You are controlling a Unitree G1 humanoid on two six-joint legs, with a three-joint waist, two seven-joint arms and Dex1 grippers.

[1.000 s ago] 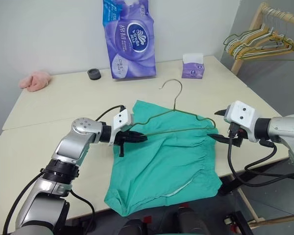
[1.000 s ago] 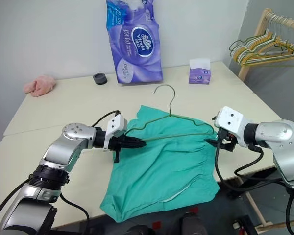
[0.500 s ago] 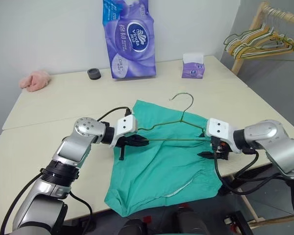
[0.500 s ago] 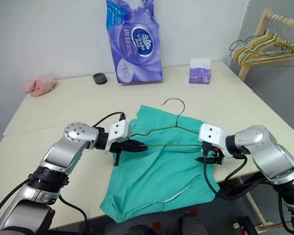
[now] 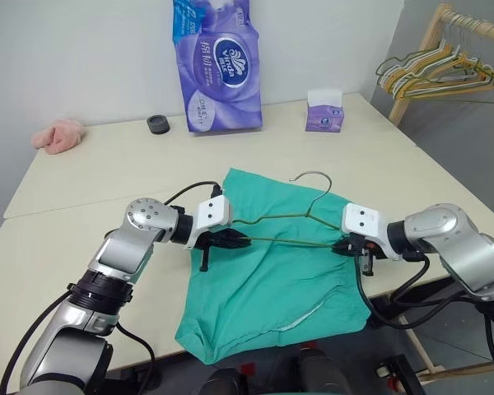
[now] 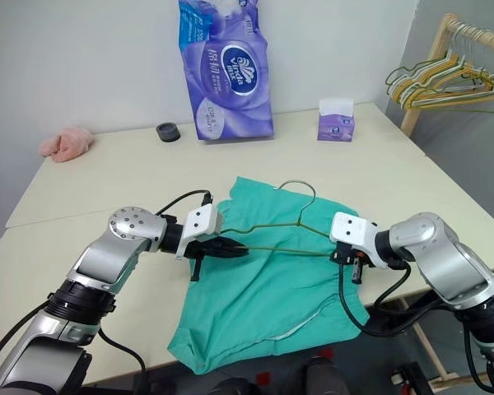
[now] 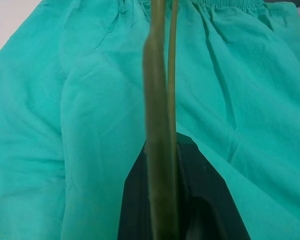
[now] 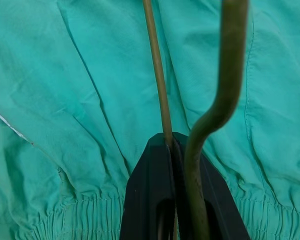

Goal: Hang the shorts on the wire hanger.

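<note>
Both pincers pinch the hanger point(image 5: 284, 228) by its ends, left pincer point(image 5: 237, 241) and right pincer point(image 5: 342, 246) stretching it level just above the shorts point(image 5: 272, 280), which lie flat beneath them on the worktop point(image 5: 107, 164), presumably to pass it from the left pincer to the right.

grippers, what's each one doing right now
Left gripper: shut on the wire hanger, at its left end.
Right gripper: shut on the wire hanger, at its right end.
</note>
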